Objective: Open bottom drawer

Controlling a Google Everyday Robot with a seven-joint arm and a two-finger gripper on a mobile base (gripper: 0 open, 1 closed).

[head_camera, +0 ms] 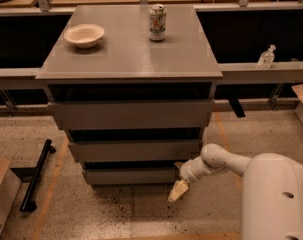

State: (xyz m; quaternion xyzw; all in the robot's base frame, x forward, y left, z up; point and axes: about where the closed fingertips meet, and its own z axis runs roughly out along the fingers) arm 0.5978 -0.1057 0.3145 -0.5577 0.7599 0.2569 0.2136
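Note:
The bottom drawer (128, 175) is the lowest and narrowest of three plain grey handleless fronts under the grey cabinet top (126, 54). A dark gap shows above its front. The gripper (178, 190) hangs from my white arm (218, 161) at the drawer's lower right corner, pointing down toward the floor, just in front of and beside the front panel. Its pale fingertips are spread wide apart.
A white bowl (84, 34) and a drink can (157, 22) stand on the cabinet top. The middle drawer (133, 150) and top drawer (131, 114) sit above. A black bar (37, 175) lies on the floor at left, beside a cardboard box (0, 189). A bottle (265, 57) stands on the right ledge.

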